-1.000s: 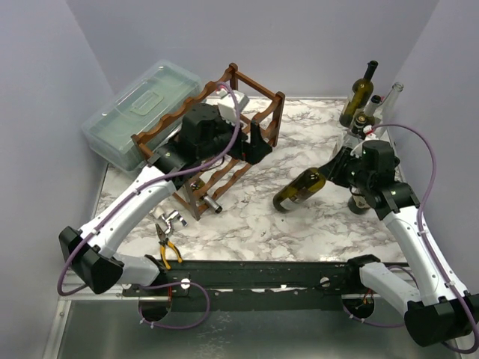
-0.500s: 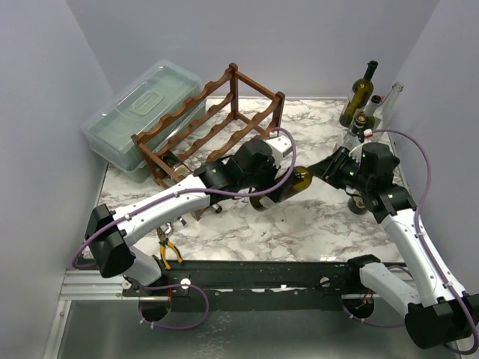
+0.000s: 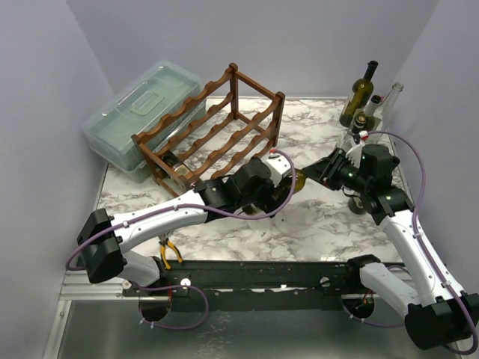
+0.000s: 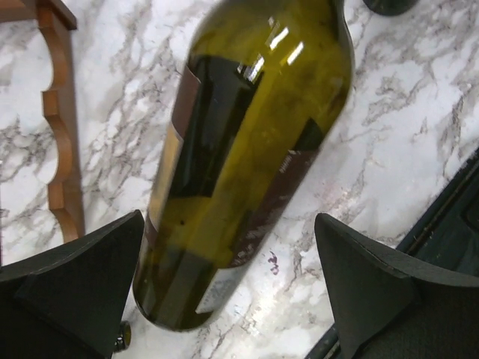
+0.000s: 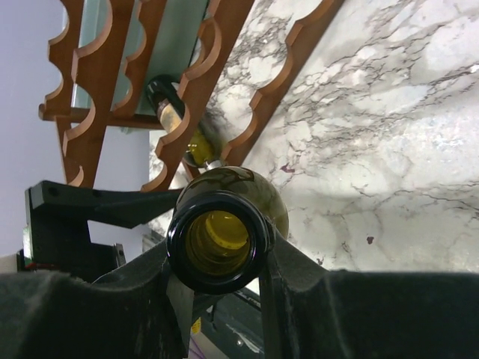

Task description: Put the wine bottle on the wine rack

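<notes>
r end effector (image 5: pixel 221 263) clamped on wine bottle (image 4: pixel 247 157) neck, bottle slanting over marble worktop (image 3: pixel 329 217), l end effector (image 4: pixel 228 250) wide open astride its body w/ gaps each side, wine rack (image 3: pixel 185 105) nearby

From above, I am seeing only a sliver of the wine bottle (image 3: pixel 298 181) behind the left gripper (image 3: pixel 278 188). In the left wrist view its neck is running off the top edge. Wine rack (image 5: pixel 101 67) rails are covering a second bottle (image 5: pixel 174 118). The left arm is hiding part of the pliers (image 3: pixel 169 251).
</notes>
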Controlling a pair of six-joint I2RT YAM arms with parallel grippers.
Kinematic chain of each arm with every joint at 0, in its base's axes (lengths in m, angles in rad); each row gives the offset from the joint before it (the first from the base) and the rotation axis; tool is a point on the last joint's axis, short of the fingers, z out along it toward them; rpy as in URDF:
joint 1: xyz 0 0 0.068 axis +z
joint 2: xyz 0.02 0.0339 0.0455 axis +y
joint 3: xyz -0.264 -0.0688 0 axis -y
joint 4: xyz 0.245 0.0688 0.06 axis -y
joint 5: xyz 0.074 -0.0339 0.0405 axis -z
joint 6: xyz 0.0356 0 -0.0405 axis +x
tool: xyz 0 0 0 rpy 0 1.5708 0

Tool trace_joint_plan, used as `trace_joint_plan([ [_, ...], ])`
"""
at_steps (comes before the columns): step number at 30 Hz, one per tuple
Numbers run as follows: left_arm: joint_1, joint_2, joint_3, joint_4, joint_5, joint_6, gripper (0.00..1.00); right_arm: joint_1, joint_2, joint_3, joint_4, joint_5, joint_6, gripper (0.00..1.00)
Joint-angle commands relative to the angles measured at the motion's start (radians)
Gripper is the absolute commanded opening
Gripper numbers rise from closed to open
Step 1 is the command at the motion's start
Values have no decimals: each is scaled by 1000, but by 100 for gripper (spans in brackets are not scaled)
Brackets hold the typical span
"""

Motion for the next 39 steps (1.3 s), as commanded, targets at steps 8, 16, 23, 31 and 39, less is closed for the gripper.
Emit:
trace_joint_plan([
  [8,-12,28,18,30,-73,45,99,2,-54,20,127,-162,67,1],
  [16,-23,36,14,19,-87,131,95,2,-68,35,111,-219,53,1],
  [23,-41,22,22,-28,-220,264,28,1,-80,48,49,-232,-37,7],
  [31,-74,-22,-9,-73,-276,518,0,2,-68,125,-191,-138,-245,59],
  [39,-79,-131,-129,-25,-225,750,0,2,-58,155,-320,-117,-380,81],
])
